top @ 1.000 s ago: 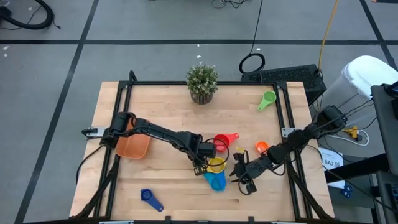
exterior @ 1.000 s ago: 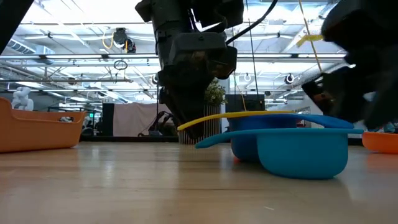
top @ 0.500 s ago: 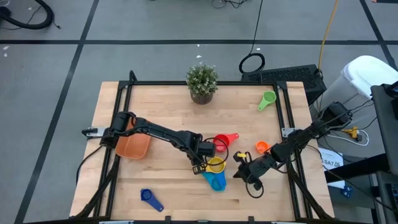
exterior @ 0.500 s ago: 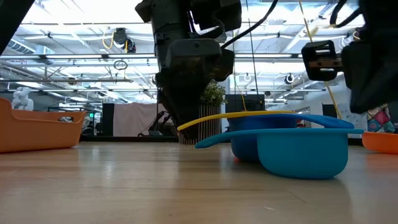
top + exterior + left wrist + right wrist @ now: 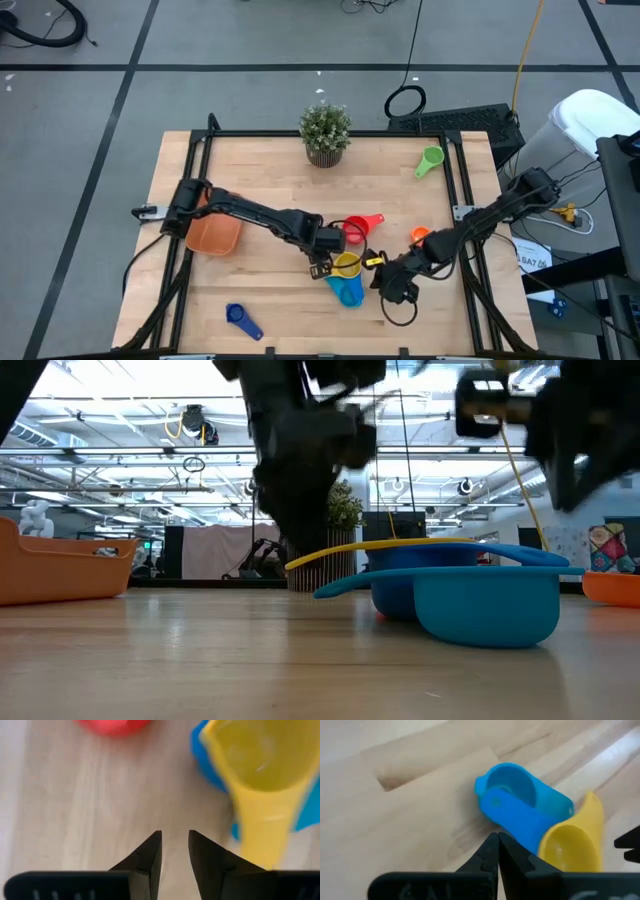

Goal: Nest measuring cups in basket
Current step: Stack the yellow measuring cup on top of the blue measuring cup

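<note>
No brand name or readable label shows on any cup or on the basket; a white sheet at the right edge of the overhead frame carries print too small to read. At lower centre of the overhead frame, the yellow measuring cup [image 5: 347, 265] sits nested in the light blue cup [image 5: 349, 290], with another blue cup [image 5: 506, 787] against them in the right wrist view. The left gripper [image 5: 321, 262], just left of the stack, has its fingers slightly parted on nothing. The right gripper [image 5: 385, 283], just right of the stack, is closed and empty. The red cup [image 5: 356, 230] lies above the stack, and the orange cup [image 5: 419, 237], partly hidden by the right arm, sits right of centre. The green cup [image 5: 430, 160] is upper right, the dark blue cup [image 5: 241, 319] lower left. The orange basket [image 5: 213, 236] sits at left, partly covered by the left arm.
</note>
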Robot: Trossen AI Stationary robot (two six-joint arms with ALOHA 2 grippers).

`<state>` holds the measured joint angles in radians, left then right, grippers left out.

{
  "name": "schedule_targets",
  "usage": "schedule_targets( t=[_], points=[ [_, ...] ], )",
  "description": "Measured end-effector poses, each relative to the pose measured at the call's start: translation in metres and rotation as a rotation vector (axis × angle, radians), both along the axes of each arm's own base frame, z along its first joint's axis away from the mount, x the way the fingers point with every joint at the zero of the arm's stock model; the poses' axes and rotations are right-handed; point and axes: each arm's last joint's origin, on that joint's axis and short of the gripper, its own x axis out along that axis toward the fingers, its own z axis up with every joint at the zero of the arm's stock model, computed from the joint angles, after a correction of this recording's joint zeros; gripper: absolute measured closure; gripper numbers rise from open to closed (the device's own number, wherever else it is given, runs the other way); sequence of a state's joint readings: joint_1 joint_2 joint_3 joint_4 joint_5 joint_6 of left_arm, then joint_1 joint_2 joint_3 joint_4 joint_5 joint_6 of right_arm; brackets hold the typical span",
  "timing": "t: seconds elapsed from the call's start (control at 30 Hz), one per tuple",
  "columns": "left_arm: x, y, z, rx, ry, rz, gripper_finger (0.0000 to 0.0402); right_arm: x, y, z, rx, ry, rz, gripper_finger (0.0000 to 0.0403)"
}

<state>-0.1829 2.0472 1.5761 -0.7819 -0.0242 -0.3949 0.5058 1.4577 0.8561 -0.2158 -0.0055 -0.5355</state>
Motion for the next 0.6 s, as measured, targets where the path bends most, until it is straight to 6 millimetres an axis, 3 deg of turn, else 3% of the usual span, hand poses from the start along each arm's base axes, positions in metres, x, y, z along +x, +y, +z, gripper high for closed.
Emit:
schedule_targets(
  t=[0.13,0.27,0.43,0.53,0.6],
  points=[
    [-0.004,-0.01,0.02,0.004,-0.083,-0.051,0.0305,0.001,0.0,0.007,-0.029,0.026,0.021,0.0403],
    [-0.009,-0.014,0.022,0.017,-0.058,-0.052,0.0305,0.002,-0.001,-0.005,-0.039,0.11,0.051,0.0403],
    [-0.022,-0.014,0.001,0.065,0.027,-0.048,0.0305,0.007,0.003,-0.032,-0.105,0.192,0.089,0.0403],
    [-0.034,-0.01,-0.013,0.097,0.065,-0.033,0.0305,0.019,0.011,-0.035,-0.103,0.19,0.092,0.0403],
    [-0.038,-0.009,-0.017,0.076,-0.003,-0.031,0.0305,0.029,0.016,-0.032,-0.105,0.18,0.099,0.0403]
  ],
)
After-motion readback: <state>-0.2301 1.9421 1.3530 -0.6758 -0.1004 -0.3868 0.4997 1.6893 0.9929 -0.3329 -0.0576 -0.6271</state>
